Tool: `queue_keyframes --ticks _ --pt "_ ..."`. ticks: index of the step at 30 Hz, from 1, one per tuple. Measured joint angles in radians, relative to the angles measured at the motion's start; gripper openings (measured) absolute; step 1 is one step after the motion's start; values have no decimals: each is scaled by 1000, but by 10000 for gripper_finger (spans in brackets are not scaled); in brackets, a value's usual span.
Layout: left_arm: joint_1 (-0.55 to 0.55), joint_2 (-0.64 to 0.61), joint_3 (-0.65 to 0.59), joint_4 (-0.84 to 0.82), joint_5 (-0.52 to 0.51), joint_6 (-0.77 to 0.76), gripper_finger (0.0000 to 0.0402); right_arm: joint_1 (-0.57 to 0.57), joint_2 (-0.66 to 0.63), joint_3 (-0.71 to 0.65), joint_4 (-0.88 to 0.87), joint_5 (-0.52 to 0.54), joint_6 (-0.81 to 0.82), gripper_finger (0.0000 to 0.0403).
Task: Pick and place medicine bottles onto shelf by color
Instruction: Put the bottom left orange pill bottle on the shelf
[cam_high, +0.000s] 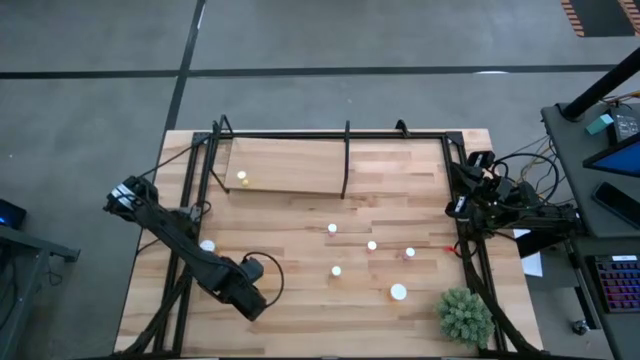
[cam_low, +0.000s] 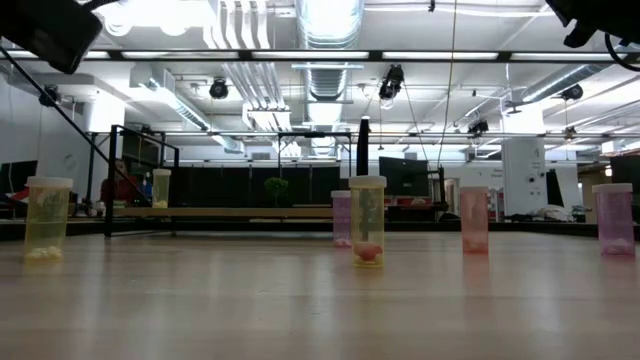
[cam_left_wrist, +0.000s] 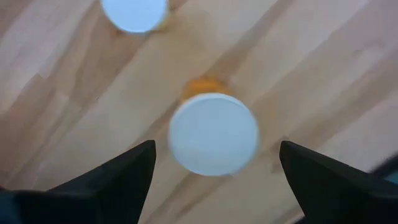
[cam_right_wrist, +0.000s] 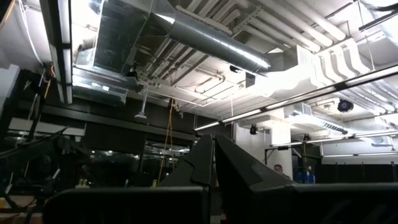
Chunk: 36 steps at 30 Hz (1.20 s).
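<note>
High view: left gripper (cam_high: 250, 297) hides whatever bottle sits under it. Left wrist view: blurred bottle (cam_left_wrist: 134, 12) at 11 o'clock, cap cut by frame edge. Low view: far bottle (cam_low: 161, 188) too small for contents.

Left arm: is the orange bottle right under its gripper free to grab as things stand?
Probably yes. The left gripper hangs open above the orange bottle, one finger to each side of its white cap; the nearest other bottle stands clear of both.

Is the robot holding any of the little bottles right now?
No. The left hand is open above a white-capped orange bottle; the right hand is shut, empty.
</note>
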<state>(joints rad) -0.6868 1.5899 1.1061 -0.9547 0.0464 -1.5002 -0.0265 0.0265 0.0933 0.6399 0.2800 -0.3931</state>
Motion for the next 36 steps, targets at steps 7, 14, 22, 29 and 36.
queue_keyframes --ticks 7,14,22,29,36 --pt "0 13 0 -22 -30 18 322 0 0 0 -1 0 0 9" --pt "0 13 0 -12 -48 42 264 0 0 0 -1 0 0 9" --pt "0 13 0 -12 -47 45 193 0 0 0 -1 0 0 9" --pt "0 12 12 -6 -26 54 197 0 0 0 -1 0 0 9" --pt "5 -9 114 -4 49 132 199 0 0 0 -1 0 0 9"
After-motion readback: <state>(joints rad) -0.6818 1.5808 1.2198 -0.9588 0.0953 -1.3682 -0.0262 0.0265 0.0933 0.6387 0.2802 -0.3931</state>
